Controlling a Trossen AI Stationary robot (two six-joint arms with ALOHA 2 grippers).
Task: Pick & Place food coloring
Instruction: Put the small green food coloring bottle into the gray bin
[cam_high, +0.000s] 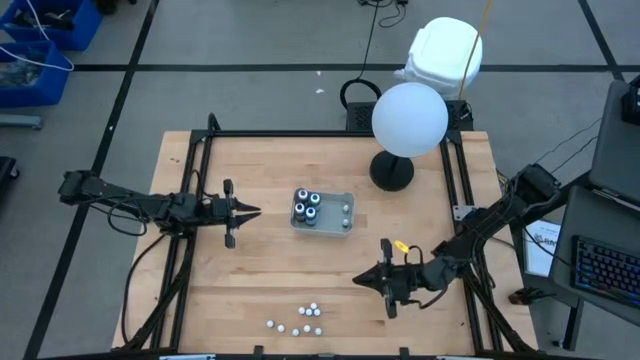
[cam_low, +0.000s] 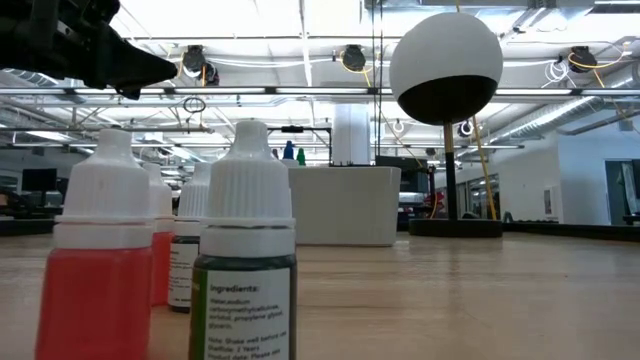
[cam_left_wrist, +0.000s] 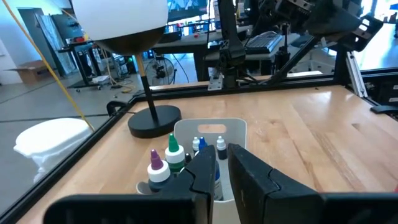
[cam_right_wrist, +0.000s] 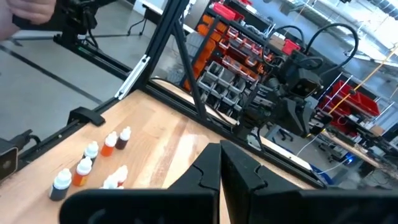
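Sorting food coloring | four small dark bottles (cam_high: 307, 207) stand upright in the shallow grey rectangular tray (cam_high: 345, 214) at frame centre, corralled together | remaining white-capped bottles (cam_high: 300, 321) wait loose on the wooden bench (cam_high: 260, 270), lower centre | left hand (cam_high: 252, 211) narrowly parted, empty, aimed at tray | right hand (cam_high: 361, 281) shut, empty, nearest loose bottles, likely next picker.

Ahead of left gripper (cam_high: 252, 211): bare wood, then the grey tray (cam_high: 343, 223) with four bottles (cam_high: 306, 208) crowding its near end.
Beyond the tray: globe lamp (cam_high: 409, 120) on its black base (cam_high: 391, 172) stands off to the left.
Ahead of right gripper (cam_high: 362, 281): open board.
Beside right gripper, toward the table edge: loose small bottles (cam_high: 300, 320) scattered.
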